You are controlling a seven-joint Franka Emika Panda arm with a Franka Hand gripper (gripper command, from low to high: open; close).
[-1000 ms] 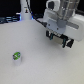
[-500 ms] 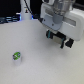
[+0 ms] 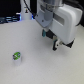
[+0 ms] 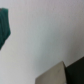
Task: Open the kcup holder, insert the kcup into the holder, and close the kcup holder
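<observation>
Pale matte table (image 3: 35, 70) bears small green-topped kcup (image 3: 17, 56).

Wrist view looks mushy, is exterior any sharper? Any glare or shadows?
Wrist view: heavily blurred, only pale surface, the teal gripper fingertip at the left edge and the holder's beige and black parts at the lower right. Exterior view: low resolution and soft, but the kcup reads as a small green-topped blob with a faint shadow on the white table; the gripper is smeared, jaw state unclear. Table is bright, near washed out.
</observation>
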